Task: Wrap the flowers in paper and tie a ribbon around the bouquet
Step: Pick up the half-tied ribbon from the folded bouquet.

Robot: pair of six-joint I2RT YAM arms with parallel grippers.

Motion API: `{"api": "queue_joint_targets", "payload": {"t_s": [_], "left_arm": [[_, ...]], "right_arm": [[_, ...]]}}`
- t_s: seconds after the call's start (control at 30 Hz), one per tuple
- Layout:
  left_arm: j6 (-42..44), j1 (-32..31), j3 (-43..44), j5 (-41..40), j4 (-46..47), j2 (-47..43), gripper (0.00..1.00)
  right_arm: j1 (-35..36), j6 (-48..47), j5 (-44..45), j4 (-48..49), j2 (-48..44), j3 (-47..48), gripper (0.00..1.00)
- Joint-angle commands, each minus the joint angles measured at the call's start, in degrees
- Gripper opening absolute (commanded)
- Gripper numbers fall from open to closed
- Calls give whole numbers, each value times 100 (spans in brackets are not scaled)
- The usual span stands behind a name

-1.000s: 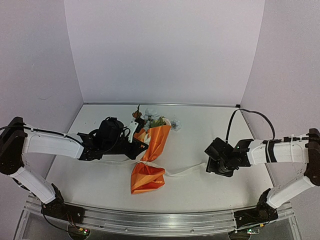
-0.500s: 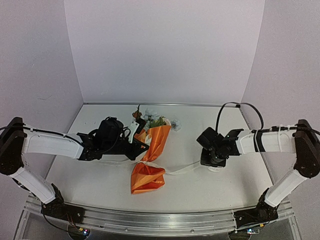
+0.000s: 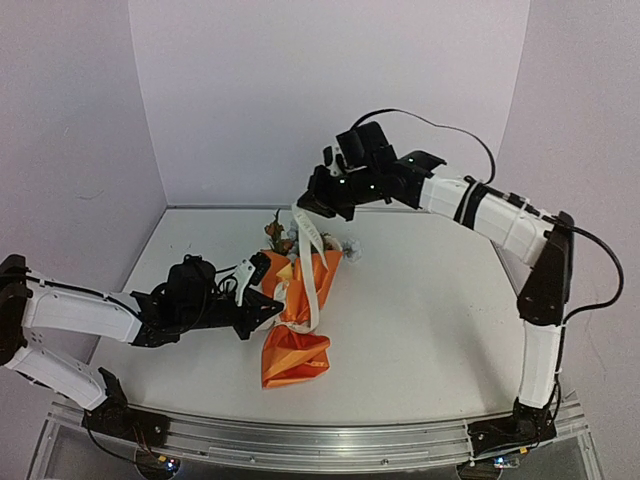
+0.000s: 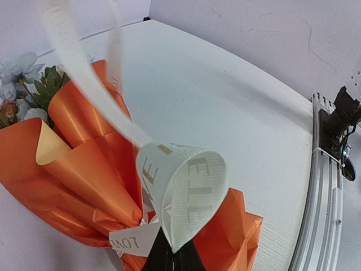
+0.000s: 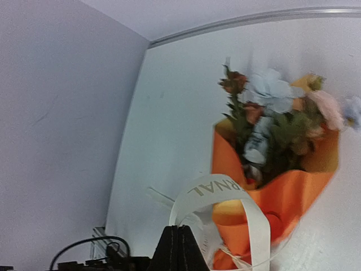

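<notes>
The bouquet lies mid-table, its orange paper (image 3: 322,280) tapering toward me and the flowers (image 3: 300,238) poking out at the far end. The white ribbon (image 3: 308,262) rises from the wrap's narrow waist. High above the flower heads, my right gripper (image 3: 303,204) is shut on the ribbon, which loops (image 5: 220,189) from its tips (image 5: 179,230). To the left of the waist, my left gripper (image 3: 268,305) is shut on another part of the ribbon, a lettered loop (image 4: 189,195) just past its tips (image 4: 172,255). Paper (image 4: 84,169) and flowers (image 4: 22,79) lie beyond it.
An aluminium rail (image 3: 300,440) runs along the near table edge and shows again in the left wrist view (image 4: 327,186). Pale walls close in the back and both sides. The right arm's black cable (image 3: 440,125) arcs above its forearm.
My right gripper shut on the ribbon's end at the right of the table, then swung up and back-left above the flowers, bringing it along in a slack loop. My left arm drew slightly nearer and leftward.
</notes>
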Motion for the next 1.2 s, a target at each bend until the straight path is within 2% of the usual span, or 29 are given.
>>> {"api": "queue_joint_targets", "payload": {"t_s": [0.0, 0.13, 0.23, 0.4, 0.53, 0.63, 0.73, 0.97, 1.07, 1.17], "left_arm": [[412, -34, -245, -27, 816, -337, 0], [540, -69, -344, -42, 792, -413, 0], [624, -80, -281, -152, 602, -390, 0], [633, -79, -175, -229, 560, -309, 0], [778, -81, -9, -213, 553, -19, 0], [746, -83, 118, -22, 708, 244, 0], [742, -81, 300, 139, 813, 513, 0], [791, -79, 551, 335, 716, 841, 0], [787, -83, 565, 345, 682, 874, 0], [757, -79, 595, 358, 650, 907, 0]], "right_arm": [[155, 670, -1229, -209, 1265, 1385, 0], [249, 1669, -1238, 455, 1838, 1648, 0], [352, 1994, -1325, 720, 2082, 1797, 0], [470, 1856, -1514, 732, 1900, 1484, 0], [606, 1469, -1534, 728, 1271, 596, 0], [632, 1281, -1505, 723, 969, 11, 5], [622, 1055, -1539, 699, 802, -313, 17], [597, 411, -1207, 394, 248, -682, 54], [506, 329, -906, 350, -106, -1084, 63], [440, 257, -449, 350, -635, -1642, 66]]}}
